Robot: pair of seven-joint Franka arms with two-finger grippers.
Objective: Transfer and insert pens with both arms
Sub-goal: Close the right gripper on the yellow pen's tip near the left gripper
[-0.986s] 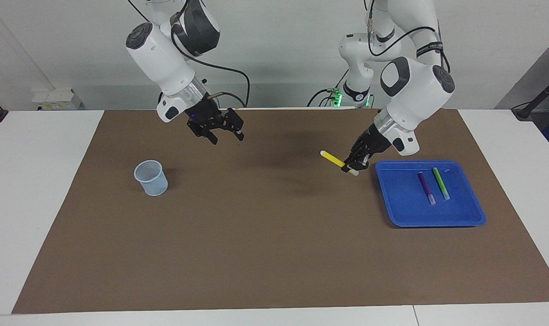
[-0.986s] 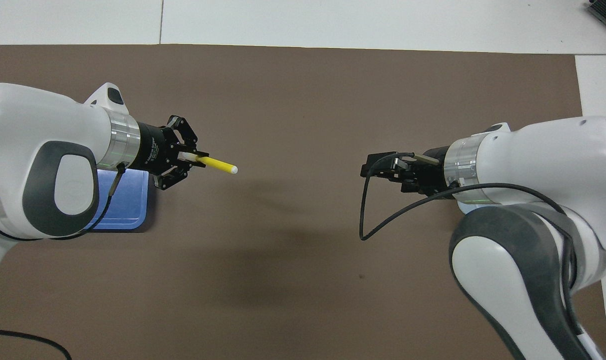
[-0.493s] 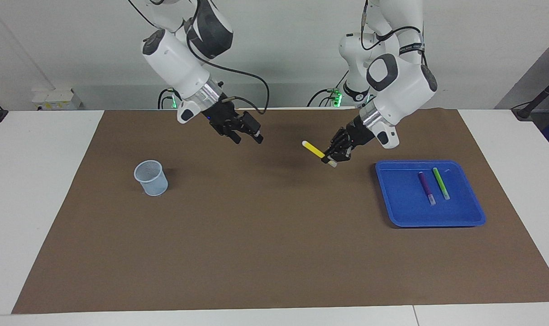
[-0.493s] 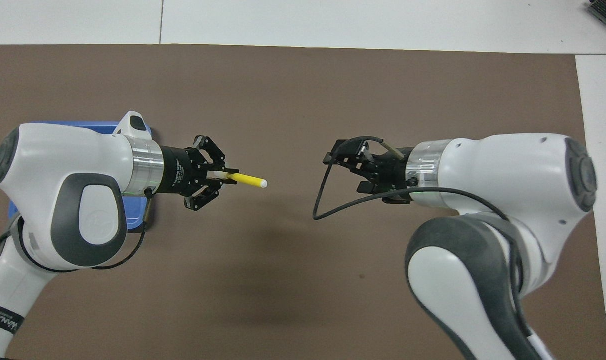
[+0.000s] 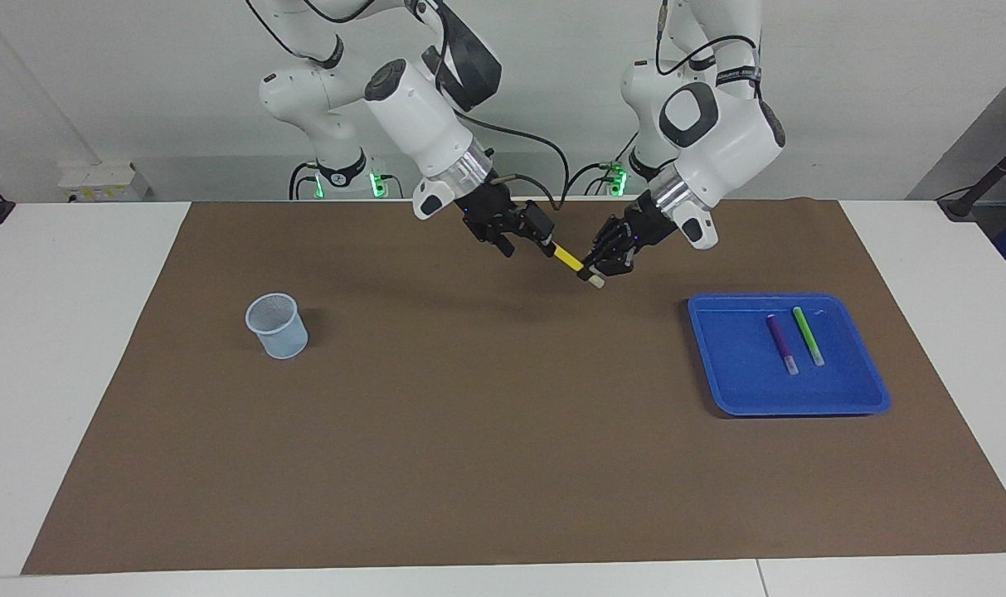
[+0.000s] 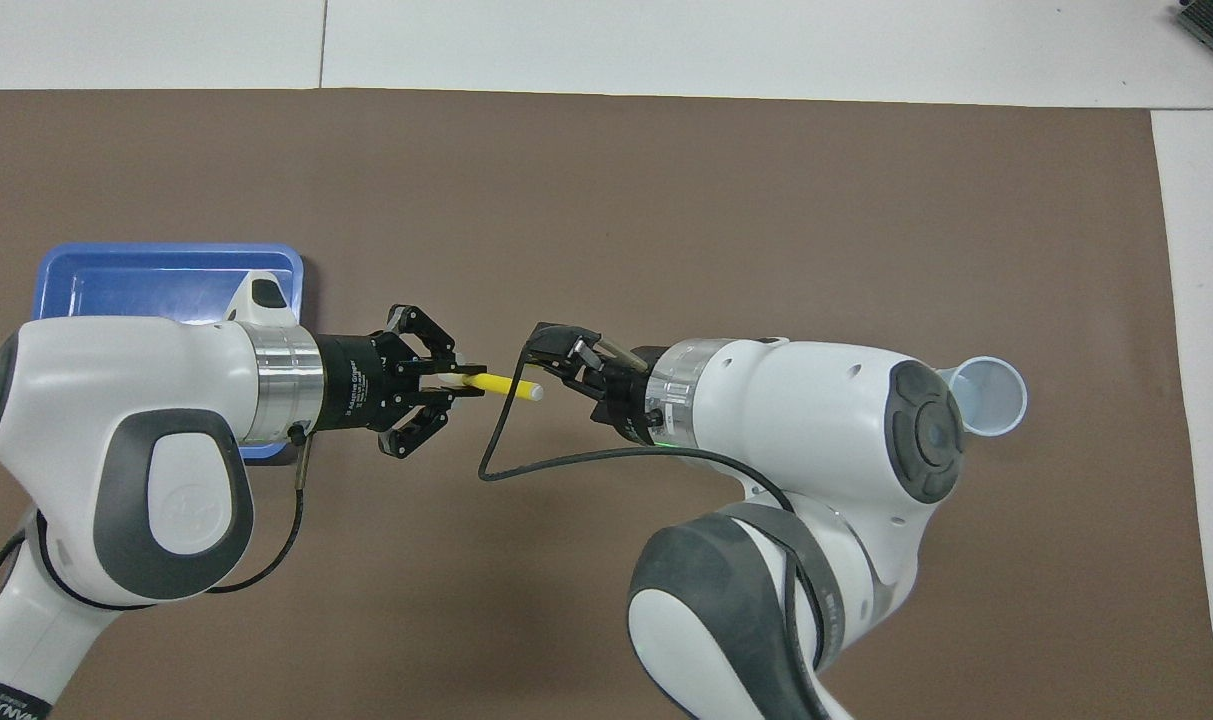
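My left gripper [image 5: 595, 269] [image 6: 466, 382] is shut on the yellow pen [image 5: 571, 259] [image 6: 502, 384], holding it near one pale end, up over the mat's middle. The pen's free end points at my right gripper [image 5: 539, 239] [image 6: 556, 370], which is open with its fingertips at that end. I cannot tell whether they touch it. The purple pen [image 5: 781, 342] and the green pen [image 5: 808, 336] lie side by side in the blue tray [image 5: 851, 402] [image 6: 166, 275]. In the overhead view my left arm hides both of them.
A pale mesh cup [image 5: 278, 325] [image 6: 986, 395] stands upright on the brown mat [image 5: 486, 431] toward the right arm's end of the table. The tray sits toward the left arm's end. White tabletop borders the mat.
Both arms have swung in over the mat's middle. The left gripper carried the yellow pen away from the tray, and the right gripper came to meet its free end.
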